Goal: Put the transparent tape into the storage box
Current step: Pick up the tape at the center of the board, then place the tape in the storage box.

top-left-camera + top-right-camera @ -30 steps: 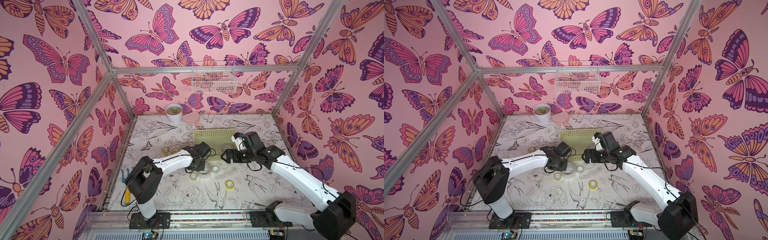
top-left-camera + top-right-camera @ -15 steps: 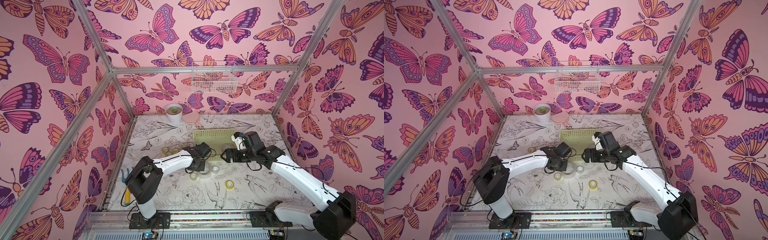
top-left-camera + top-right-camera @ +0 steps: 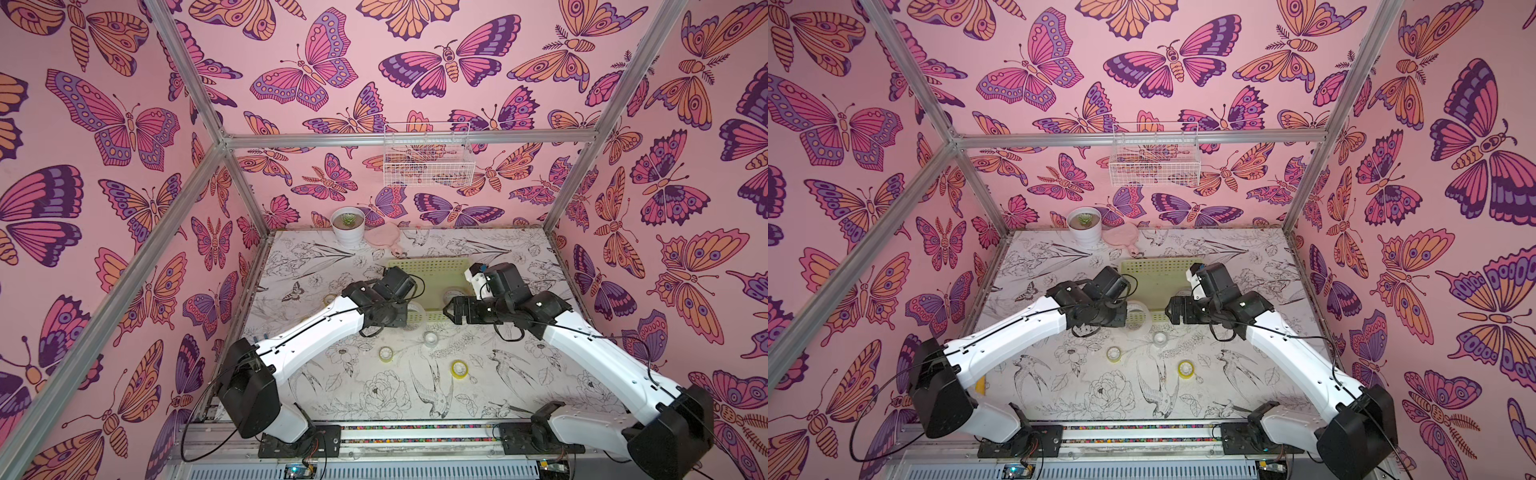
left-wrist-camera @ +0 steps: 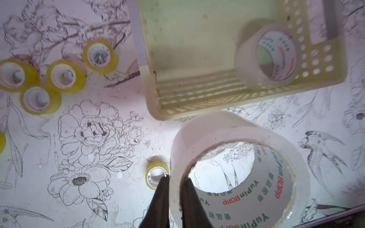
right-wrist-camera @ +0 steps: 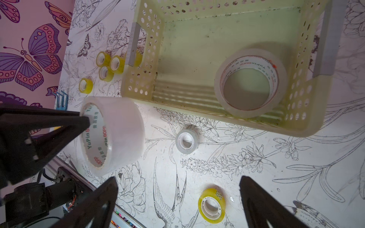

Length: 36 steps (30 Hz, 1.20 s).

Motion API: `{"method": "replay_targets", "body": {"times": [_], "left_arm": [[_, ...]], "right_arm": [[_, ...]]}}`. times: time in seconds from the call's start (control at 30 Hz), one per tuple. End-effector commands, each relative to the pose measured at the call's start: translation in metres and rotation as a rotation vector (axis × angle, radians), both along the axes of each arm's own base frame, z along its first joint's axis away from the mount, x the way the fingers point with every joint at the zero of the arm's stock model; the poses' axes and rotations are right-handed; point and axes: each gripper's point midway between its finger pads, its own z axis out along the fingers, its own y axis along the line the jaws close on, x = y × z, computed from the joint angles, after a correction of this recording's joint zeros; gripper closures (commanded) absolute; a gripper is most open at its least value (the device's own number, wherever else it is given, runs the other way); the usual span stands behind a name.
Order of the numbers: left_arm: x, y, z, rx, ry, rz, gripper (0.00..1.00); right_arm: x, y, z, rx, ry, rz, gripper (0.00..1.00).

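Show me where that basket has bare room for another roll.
The floor of the pale yellow-green perforated plastic basket is bare except one corner, where a wide whitish tape roll lies. Crowded: small yellow tape rings clustered outside one wall.

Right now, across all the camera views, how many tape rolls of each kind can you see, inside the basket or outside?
Wide whitish transparent tape rolls: 2
Small yellow-tinted transparent tape rolls: 7
Small clear-whitish transparent tape rolls: 1
Total: 10
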Motion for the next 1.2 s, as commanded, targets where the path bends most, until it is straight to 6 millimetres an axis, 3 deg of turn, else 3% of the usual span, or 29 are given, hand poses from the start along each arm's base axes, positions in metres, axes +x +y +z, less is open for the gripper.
{"method": "replay_targets", "body": {"times": [0.0, 0.2, 0.5, 0.8, 1.17], "left_arm": [[0.019, 0.004, 0.019, 0.02, -0.046, 0.016, 1.0], [0.068, -0.002, 0.022, 0.038, -0.069, 0.048, 1.0], [0.106, -0.01, -0.02, 0.135, -0.016, 0.025, 1.0], [0.103, -0.011, -0.069, 0.189, 0.09, 0.024, 1.0], [0.087, -0.01, -0.109, 0.188, 0.212, 0.071, 1.0]], "right_arm": [[-0.002, -0.01, 0.007, -0.023, -0.029, -0.032, 0.01], [-0.001, -0.019, 0.017, -0.009, -0.094, -0.077, 0.01], [-0.005, -0.03, 0.02, -0.024, -0.11, -0.111, 0.01], [-0.003, -0.03, 0.017, -0.023, -0.107, -0.125, 0.01], [-0.003, -0.028, 0.014, -0.027, -0.097, -0.116, 0.01]]}}
